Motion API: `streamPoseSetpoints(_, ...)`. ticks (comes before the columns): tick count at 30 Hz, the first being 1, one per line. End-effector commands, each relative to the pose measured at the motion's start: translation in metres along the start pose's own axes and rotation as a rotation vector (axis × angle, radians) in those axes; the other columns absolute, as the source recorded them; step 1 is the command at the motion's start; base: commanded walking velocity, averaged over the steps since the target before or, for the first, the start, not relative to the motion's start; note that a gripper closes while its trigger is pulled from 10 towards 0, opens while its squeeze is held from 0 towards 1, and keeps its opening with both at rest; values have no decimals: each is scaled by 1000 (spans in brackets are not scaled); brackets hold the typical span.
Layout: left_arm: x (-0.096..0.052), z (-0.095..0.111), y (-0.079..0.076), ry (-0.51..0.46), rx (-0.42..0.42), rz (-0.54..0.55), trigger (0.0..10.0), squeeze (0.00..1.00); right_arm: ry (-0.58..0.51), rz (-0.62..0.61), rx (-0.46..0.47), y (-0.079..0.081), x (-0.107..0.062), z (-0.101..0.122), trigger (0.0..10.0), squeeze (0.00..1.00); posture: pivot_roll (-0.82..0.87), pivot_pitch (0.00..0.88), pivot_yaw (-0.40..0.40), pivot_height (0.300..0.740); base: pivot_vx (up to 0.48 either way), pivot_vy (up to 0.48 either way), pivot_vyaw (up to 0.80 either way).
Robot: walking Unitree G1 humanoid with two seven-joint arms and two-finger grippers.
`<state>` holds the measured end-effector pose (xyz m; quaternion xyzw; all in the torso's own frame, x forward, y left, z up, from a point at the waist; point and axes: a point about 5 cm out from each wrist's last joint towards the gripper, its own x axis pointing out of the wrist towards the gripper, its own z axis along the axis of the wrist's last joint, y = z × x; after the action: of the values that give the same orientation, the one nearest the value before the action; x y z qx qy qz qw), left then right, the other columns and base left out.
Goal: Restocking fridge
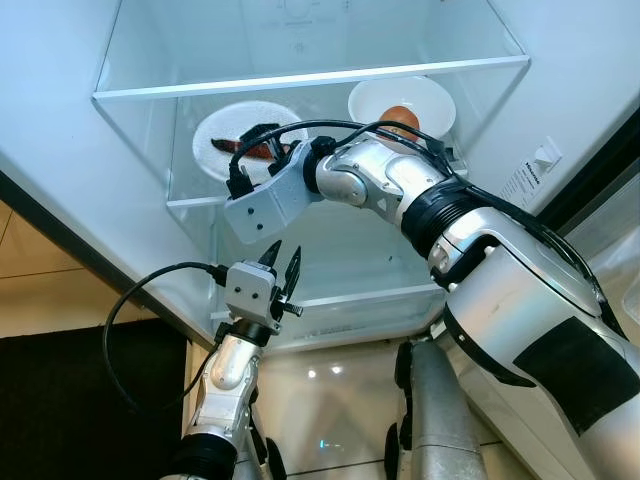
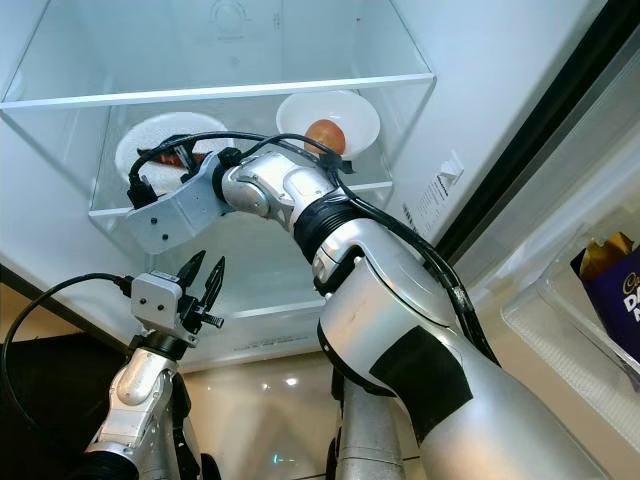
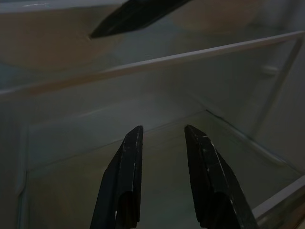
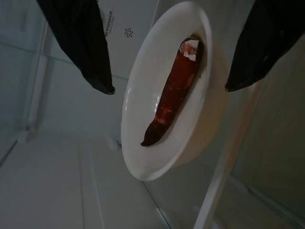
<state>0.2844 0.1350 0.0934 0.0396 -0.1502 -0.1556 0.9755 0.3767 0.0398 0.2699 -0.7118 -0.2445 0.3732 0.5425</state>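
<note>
Right gripper (image 4: pixel 169 88): fingers spread wide, holding nothing, poised before the white plate (image 4: pixel 143 157) bearing a reddish sausage (image 4: pixel 172 93) on the glass shelf (image 1: pixel 300 80). Left gripper (image 1: pixel 283 268): parted, empty, below. Bowl (image 1: pixel 430 95) with orange fruit (image 1: pixel 400 117) beside the plate. Step, as judged: plate placed; next, withdraw clear of the shelf.

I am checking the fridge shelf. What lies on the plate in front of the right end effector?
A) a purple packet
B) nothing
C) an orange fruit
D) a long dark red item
D: the right wrist view shows a long dark red item on the plate, between the open fingers of the right end effector.
</note>
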Motion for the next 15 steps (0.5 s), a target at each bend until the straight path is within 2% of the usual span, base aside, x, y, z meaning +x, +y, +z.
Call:
streamPoseSetpoints(1, -6, -5, -2, 31, -9, 3, 10000, 0, -23, -9, -22, -7, 1, 5, 10000, 259, 12, 296, -56, 485, 0, 0, 0)
streamPoseSetpoints(2, -6, -5, -3, 32, -9, 2, 10000, 0, -31, 0, -12, -7, 0, 6, 10000, 98, 10, 294, -54, 485, 0, 0, 0)
streamPoseSetpoints(4, -6, -5, -3, 32, -9, 2, 10000, 0, -31, 0, -12, -7, 0, 6, 10000, 98, 10, 294, -54, 485, 0, 0, 0)
streamPoseSetpoints(5, -5, -5, -3, 34, -11, 0, 10000, 0, -69, 42, 44, -8, -2, 6, 10000, 0, 5, 289, -54, 485, 0, 0, 0)
streamPoseSetpoints(8, -5, -6, -4, 35, -11, -2, 10000, 0, -94, 58, 79, -11, -4, 5, 10000, 0, 3, 289, -55, 485, 0, 0, 0)
streamPoseSetpoints(14, -4, -6, -3, 37, -11, -1, 10000, 0, -102, 68, 67, -14, -7, 4, 10000, 0, 1, 288, -55, 485, 0, 0, 0)
streamPoseSetpoints(15, -4, -6, -3, 37, -11, -1, 10000, 0, -103, 80, 51, -13, -6, 5, 8275, 0, -1, 286, -54, 485, 0, 0, 0)
